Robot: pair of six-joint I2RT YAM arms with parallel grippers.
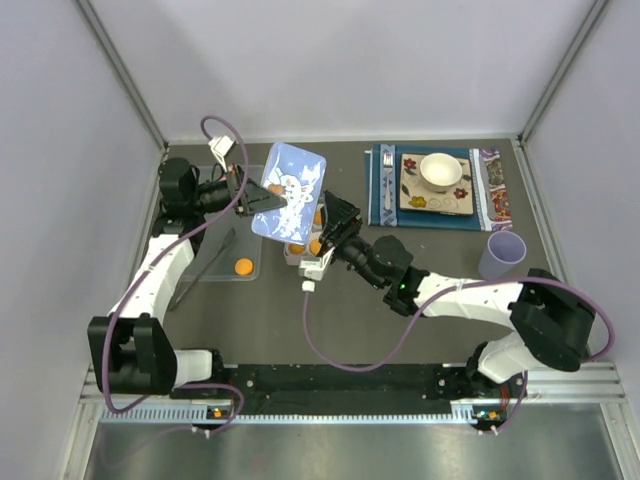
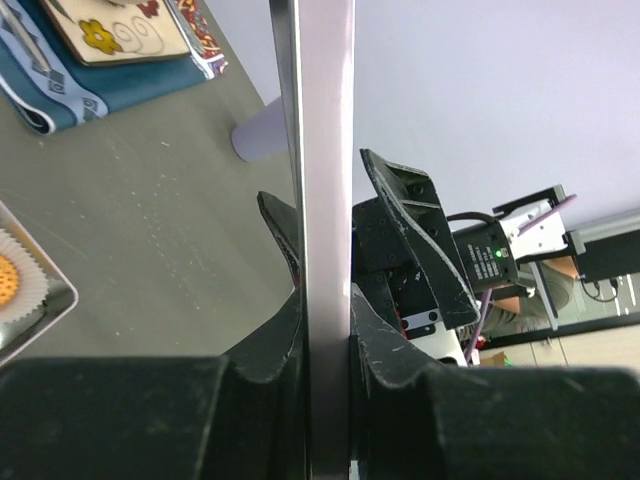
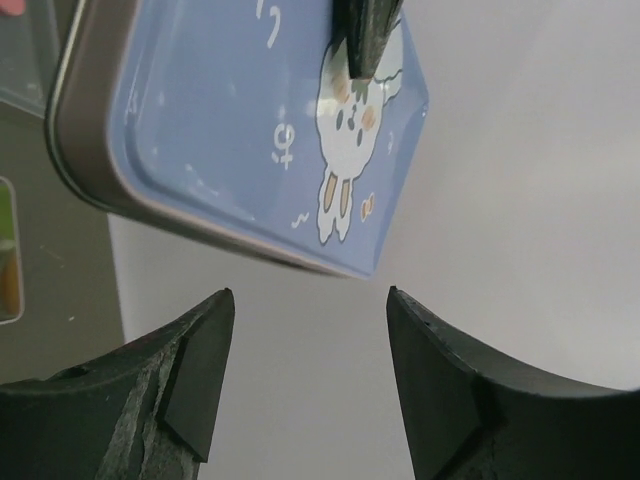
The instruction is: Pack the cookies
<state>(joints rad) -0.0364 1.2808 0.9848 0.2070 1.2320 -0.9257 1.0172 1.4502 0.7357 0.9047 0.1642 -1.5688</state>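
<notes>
My left gripper (image 1: 247,196) is shut on the blue tin lid (image 1: 290,190) with a white rabbit print and holds it tilted above the cookie box (image 1: 300,252). In the left wrist view the lid (image 2: 325,200) stands edge-on between my fingers. Orange cookies (image 1: 316,247) show in the box under the lid; one sits in a white cup (image 2: 8,285). Another orange cookie (image 1: 244,266) lies to the left on a clear tray (image 1: 205,262). My right gripper (image 1: 338,224) is open and empty just right of the lid (image 3: 250,130), high above the table.
A blue placemat (image 1: 380,190) with a patterned plate and a white bowl (image 1: 440,170) lies at the back right. A lilac cup (image 1: 500,255) stands behind my right arm. Enclosure walls close in on both sides and the back.
</notes>
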